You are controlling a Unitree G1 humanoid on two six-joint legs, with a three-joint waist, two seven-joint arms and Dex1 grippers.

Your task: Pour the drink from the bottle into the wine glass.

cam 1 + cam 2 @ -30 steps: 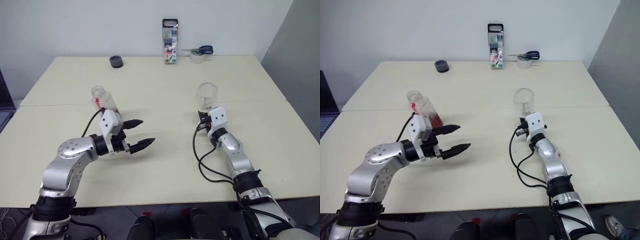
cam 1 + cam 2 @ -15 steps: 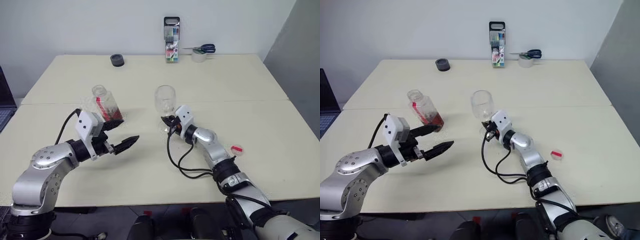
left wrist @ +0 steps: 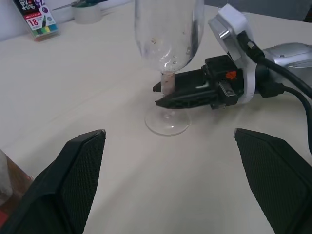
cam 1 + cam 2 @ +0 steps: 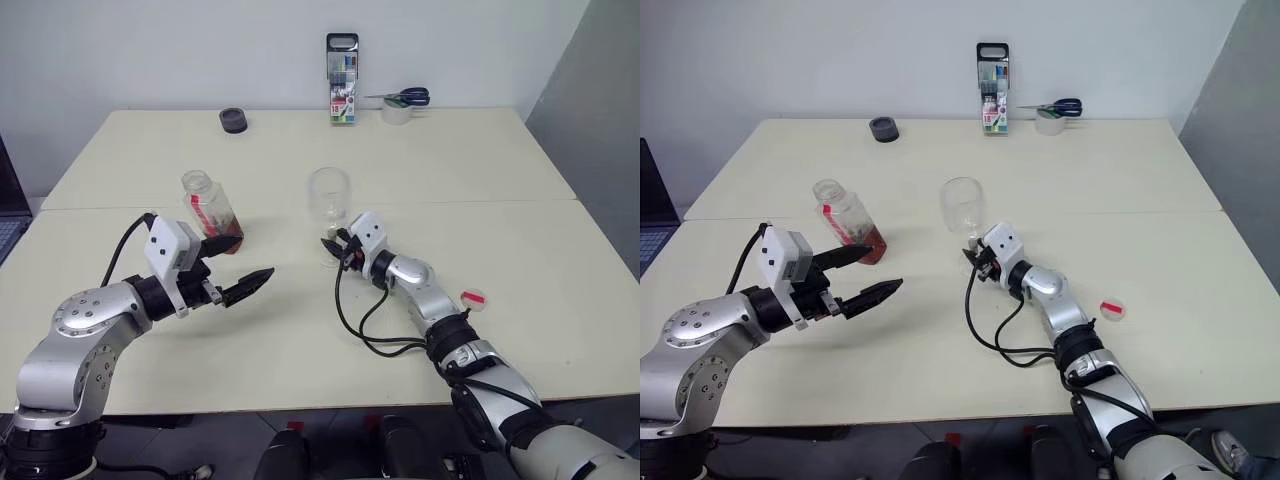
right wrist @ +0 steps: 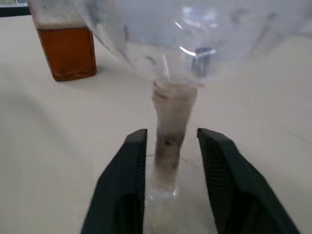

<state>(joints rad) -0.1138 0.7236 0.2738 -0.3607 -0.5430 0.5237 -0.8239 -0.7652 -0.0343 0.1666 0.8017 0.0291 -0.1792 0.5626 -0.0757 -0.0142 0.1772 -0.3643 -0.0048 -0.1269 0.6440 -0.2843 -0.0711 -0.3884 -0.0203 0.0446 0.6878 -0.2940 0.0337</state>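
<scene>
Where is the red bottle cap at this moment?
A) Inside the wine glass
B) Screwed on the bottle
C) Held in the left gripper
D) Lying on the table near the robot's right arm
D: the small red cap lies flat on the table beside the right arm, while the bottle stands with its neck open and the left gripper is open and empty.

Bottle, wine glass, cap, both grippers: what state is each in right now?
bottle: upright on the table, uncapped, drink low inside.
wine glass: upright, empty.
red cap: loose on the table.
left gripper: open, holding nothing.
right gripper: open, fingers either side of the stem, not touching.
</scene>
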